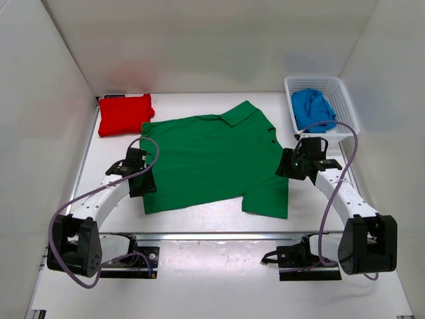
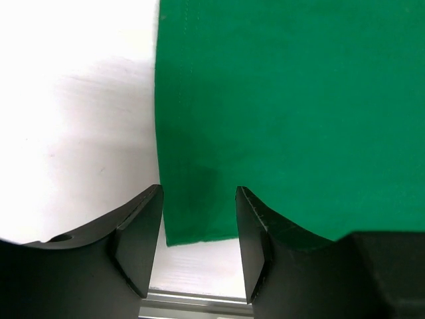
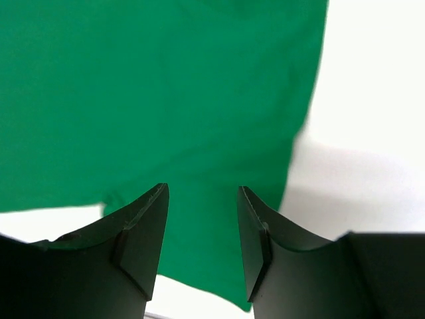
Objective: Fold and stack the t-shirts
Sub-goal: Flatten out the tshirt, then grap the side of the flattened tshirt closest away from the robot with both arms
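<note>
The left arm rises from 7 o'clock and bows inward, carrying the left gripper near 9 o'clock. The right arm rises from 5 o'clock, carrying the right gripper near 3 o'clock. Both grippers point down with jaws parted and black fingers apart. They seem to hang low, though height is hard to judge.

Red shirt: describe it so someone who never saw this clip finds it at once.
On the white table, look to the far left corner, across from the white basket. The red shirt lies there, beside the green shirt spread flat mid-table. It alone is folded into a neat block; the blue shirt sits crumpled in the basket.
</note>
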`<move>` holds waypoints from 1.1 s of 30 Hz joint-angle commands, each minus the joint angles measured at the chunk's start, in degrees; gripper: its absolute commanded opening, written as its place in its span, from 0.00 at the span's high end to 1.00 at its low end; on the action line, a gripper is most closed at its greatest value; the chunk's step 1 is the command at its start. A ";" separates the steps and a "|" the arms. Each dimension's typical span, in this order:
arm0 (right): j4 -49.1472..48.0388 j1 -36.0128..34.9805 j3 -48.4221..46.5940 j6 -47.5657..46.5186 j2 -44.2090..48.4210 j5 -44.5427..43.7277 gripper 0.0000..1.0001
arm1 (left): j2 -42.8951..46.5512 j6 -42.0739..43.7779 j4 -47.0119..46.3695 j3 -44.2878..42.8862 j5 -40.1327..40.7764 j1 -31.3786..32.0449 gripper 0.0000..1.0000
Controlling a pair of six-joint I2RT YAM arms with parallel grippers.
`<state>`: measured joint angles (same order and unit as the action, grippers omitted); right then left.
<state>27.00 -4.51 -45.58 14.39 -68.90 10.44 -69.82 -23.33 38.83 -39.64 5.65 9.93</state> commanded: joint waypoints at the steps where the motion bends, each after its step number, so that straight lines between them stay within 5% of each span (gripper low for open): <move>1: -3.27 0.56 2.51 0.28 1.23 0.29 0.58 | 3.90 -1.45 1.77 0.61 4.09 2.62 0.41; 8: -3.54 1.34 4.19 0.02 -0.44 -0.07 0.56 | 3.20 -2.24 6.43 -1.41 5.68 5.70 0.43; 14: -3.98 3.63 2.87 -0.16 -0.62 2.39 0.55 | -6.63 -4.26 7.84 -1.23 7.18 11.59 0.40; 22: -5.21 2.85 4.18 -0.42 -3.86 3.28 0.54 | -10.95 -5.32 5.91 -0.35 7.89 10.02 0.40; 23: -5.38 2.93 4.19 -0.42 -3.87 3.62 0.54 | -11.65 -5.23 5.30 -0.09 7.97 10.10 0.42; 26: -4.07 1.70 4.71 -0.59 -4.92 1.35 0.53 | -13.22 -5.06 3.80 0.52 6.75 10.37 0.68; 28: -3.54 1.87 5.67 -0.42 -4.31 0.12 0.53 | -13.85 -5.32 2.58 0.70 6.57 10.63 0.97; 33: -2.84 3.19 7.96 0.46 -4.04 -0.84 0.54 | -12.54 -4.97 1.34 1.23 5.43 10.37 1.00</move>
<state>24.18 -1.78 -38.54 14.68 -73.69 11.77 -81.32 -28.25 45.01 -40.82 10.31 20.88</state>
